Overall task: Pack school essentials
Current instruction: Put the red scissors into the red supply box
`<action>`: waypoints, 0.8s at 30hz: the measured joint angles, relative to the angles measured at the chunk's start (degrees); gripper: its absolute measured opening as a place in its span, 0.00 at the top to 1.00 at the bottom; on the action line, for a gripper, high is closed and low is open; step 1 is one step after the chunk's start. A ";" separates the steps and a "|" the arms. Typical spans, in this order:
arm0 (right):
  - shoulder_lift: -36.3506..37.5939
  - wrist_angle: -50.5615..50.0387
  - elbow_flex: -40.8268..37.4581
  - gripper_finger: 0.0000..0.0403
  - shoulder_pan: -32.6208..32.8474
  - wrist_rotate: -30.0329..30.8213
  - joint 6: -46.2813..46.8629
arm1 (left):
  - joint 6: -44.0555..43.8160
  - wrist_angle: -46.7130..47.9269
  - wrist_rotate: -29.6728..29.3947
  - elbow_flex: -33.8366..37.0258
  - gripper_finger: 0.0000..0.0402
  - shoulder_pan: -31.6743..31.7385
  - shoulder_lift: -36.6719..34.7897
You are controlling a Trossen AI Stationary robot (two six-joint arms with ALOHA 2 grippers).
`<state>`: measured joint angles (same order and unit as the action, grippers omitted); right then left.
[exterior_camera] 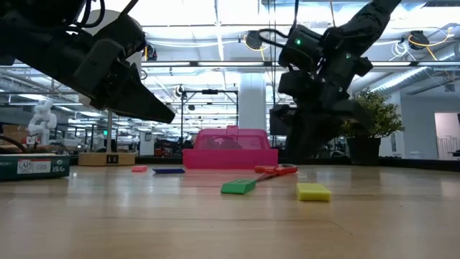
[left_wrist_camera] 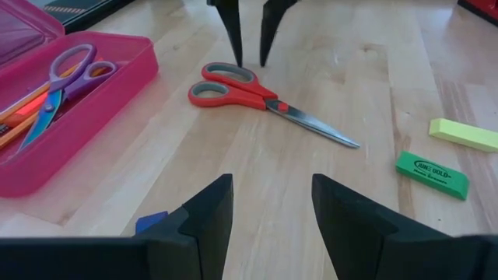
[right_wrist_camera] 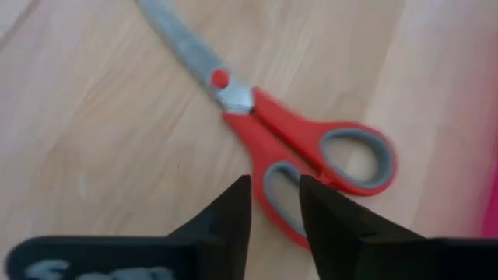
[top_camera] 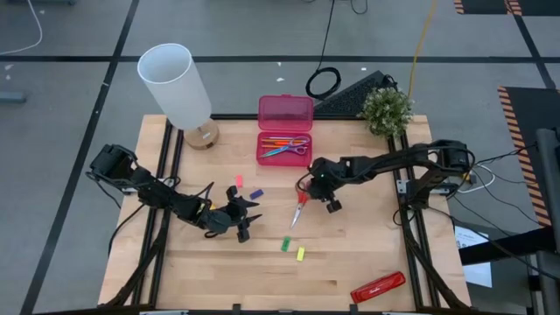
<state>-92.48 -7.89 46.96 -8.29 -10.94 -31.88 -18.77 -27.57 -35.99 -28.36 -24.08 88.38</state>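
Red-handled scissors (top_camera: pixel 299 208) lie flat on the wooden table, blades toward the near edge. My right gripper (right_wrist_camera: pixel 275 204) hangs over their handles, fingers pointing down and a narrow gap apart, either side of one handle ring's rim (right_wrist_camera: pixel 282 187). My left gripper (left_wrist_camera: pixel 272 210) stands open to the left of the scissors, low over bare wood, holding nothing. The open pink case (top_camera: pixel 284 131) holds purple-blue scissors (left_wrist_camera: pixel 58 82) and pencils. Small pink (top_camera: pixel 238 181), blue (top_camera: pixel 256 193), green (top_camera: pixel 285 244) and yellow (top_camera: pixel 300 254) pieces lie on the table. My right gripper comes at the red scissors' handle end (left_wrist_camera: pixel 226 78) from above, fingers (left_wrist_camera: pixel 233 35) pointing down. One ring's rim shows in the gap between them. I cannot tell whether the fingertips touch it. The scissors lie flat on the table.
A white lamp (top_camera: pixel 175 87) stands at the far left and a potted plant (top_camera: pixel 387 109) at the far right. A long red bar (top_camera: pixel 378 286) lies near the front right edge. Bare wood lies between the scissors and the case.
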 joint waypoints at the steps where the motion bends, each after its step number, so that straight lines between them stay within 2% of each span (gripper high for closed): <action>1: -0.41 -0.11 -0.19 0.72 -0.28 -0.98 -0.95 | 0.00 0.00 -0.02 0.00 0.56 0.00 0.00; 7: -4.14 1.50 -0.30 0.69 -1.14 -2.84 -3.51 | -0.04 -0.02 -0.02 0.00 0.56 0.00 0.00; 12: -4.39 0.96 -0.24 0.75 -1.01 -3.07 -0.57 | -0.46 0.02 -0.02 0.00 0.56 0.00 0.00; 16: -3.84 -0.33 -0.24 0.83 0.01 -2.55 6.30 | -0.46 0.07 -0.04 0.00 0.56 0.00 0.00; 19: -3.77 -0.37 -0.24 0.89 0.74 -2.36 16.01 | -0.46 0.33 -0.04 0.00 0.56 0.00 0.00; 24: -3.79 -0.28 -0.24 0.91 0.85 -3.65 25.02 | -0.39 0.37 -0.04 0.00 0.56 0.00 0.00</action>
<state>-96.26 -8.16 46.72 -7.44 -14.59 -6.87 -19.16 -27.20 -36.03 -28.36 -24.08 88.38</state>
